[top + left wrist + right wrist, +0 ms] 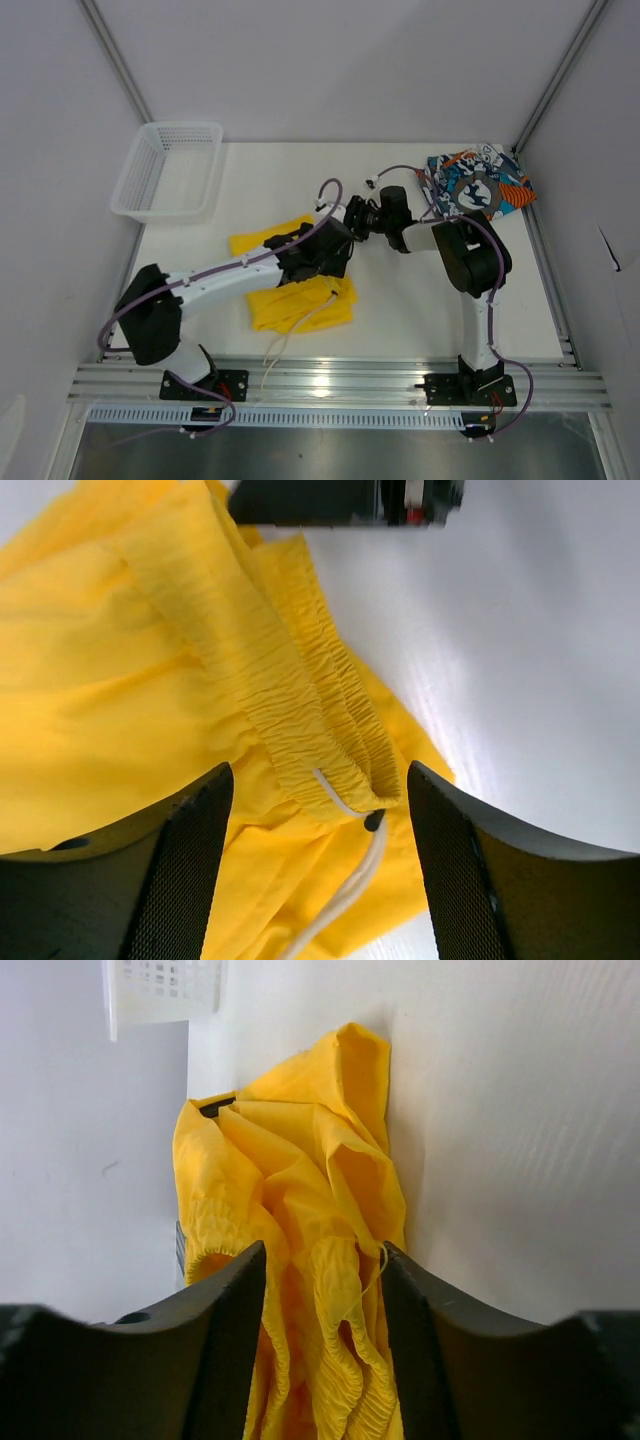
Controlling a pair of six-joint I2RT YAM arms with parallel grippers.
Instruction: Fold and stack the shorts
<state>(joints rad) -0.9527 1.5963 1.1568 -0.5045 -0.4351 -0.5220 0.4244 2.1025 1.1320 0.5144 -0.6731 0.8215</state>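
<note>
- Nearest the lens: rail [340, 385] along the near edge of the table [420, 300], carrying both arm bases.
- Basket [165, 214]: white mesh, far left corner of the table, well apart from both pairs of shorts.
- Left arm [225, 272]: reaches from its base toward the table centre, lying across the yellow cloth.
- Left gripper [318, 770]: fingers spread wide, poised over the elastic waistband [290, 710], which runs between them. No finger visibly presses the cloth.
- Yellow shorts [300, 305]: crumpled at the table centre, partly under the left arm. One flap lies toward the basket side, the larger part toward the near edge.
- Drawstring [345, 900]: white, emerging from the waistband eyelet and trailing off the cloth toward the near edge.
- Right gripper [322, 1250]: just beside the left gripper, at the far side of the yellow shorts. Its fingers are about half open and opening, with yellow cloth lying loosely between and beyond them, not gripped.
- Right arm [470, 260]: rises from its base, then bends leftward to the centre.
- Printed shorts [480, 185]: blue, orange, black and white, lying in the far right corner, well apart from the yellow pair and both grippers.
</note>
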